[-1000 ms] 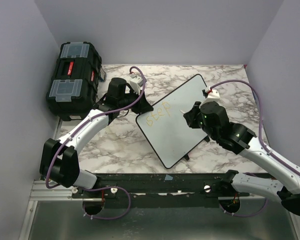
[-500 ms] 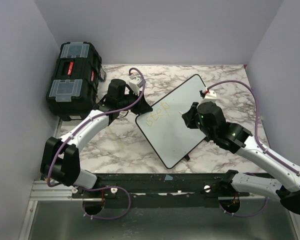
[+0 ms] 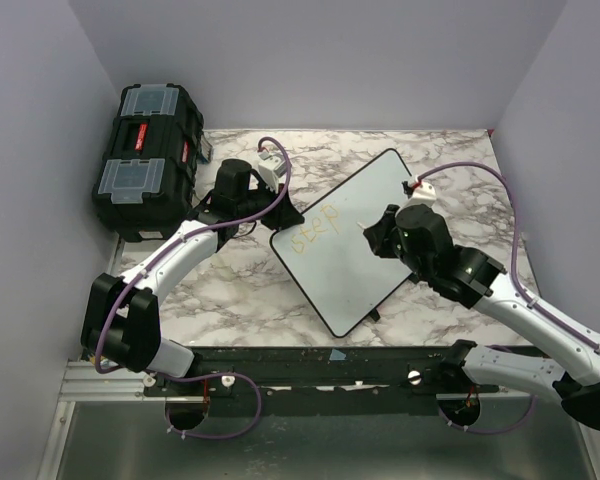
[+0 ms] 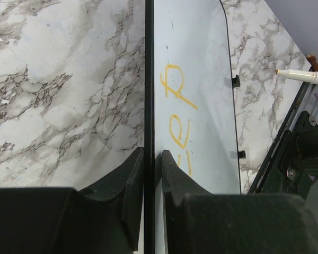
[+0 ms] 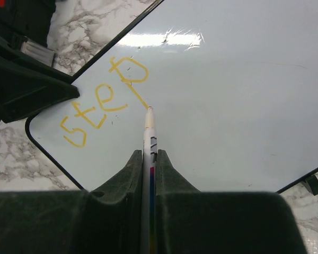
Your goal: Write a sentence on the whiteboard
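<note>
- The sentence (image 5: 103, 103) so far is one yellow-orange word, "step". It sits near the left corner of the whiteboard (image 3: 345, 280), which is held turned diagonally, tilted up off the marble table (image 3: 240, 290).
- In my right wrist view, the word lies just ahead and left of the right gripper (image 5: 148, 156). The last letter seems to end right at the marker's tip.
- The right gripper has its fingers drawn together on the barrel of a white marker (image 5: 148, 140), which points straight out between them. The tip is held in the air, clear of the white surface.
- From above, the right gripper hovers over the middle of the board, just right of the word.
- The left gripper (image 4: 149, 159) is at the board's left edge, close beside the word. One finger sits on each face of the thin black rim, closed in on it with no clear gap.
- In the left wrist view, the board's rim runs away from those fingers, and the marker shows beyond the far rim.
- A black toolbox (image 3: 145, 160) stands at the far left of the table, well apart from the board. Its lid compartments are shut, so I cannot see what is inside.
</note>
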You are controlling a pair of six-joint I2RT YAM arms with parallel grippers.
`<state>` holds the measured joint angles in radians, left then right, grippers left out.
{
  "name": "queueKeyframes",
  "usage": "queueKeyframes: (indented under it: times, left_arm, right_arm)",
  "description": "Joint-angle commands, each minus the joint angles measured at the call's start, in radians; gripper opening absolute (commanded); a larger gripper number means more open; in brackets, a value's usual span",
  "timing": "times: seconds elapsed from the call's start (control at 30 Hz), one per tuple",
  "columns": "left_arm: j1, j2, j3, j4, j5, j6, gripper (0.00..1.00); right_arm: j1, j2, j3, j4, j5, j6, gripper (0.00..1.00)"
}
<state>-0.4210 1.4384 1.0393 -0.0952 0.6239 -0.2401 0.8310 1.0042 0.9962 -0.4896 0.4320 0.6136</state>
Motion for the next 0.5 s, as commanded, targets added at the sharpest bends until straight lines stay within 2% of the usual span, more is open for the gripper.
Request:
queueKeyframes:
  times: [0.0, 0.17, 0.47]
  left_arm:
    - [-0.019, 0.010, -0.013, -0.030, 0.019, 0.053, 0.18]
    - [-0.019, 0.012, -0.009, -0.032, 0.013, 0.053, 0.18]
    - [-0.019, 0.022, 0.009, -0.047, 0.004, 0.057, 0.19]
  right_arm:
    - [0.000, -0.021, 0.034, 0.018, -0.007, 0.098, 0.01]
    - [0.000, -0.019, 0.152, 0.003, -0.007, 0.270, 0.00]
    - [0.000, -0.061, 0.214, 0.231, -0.172, 0.504, 0.01]
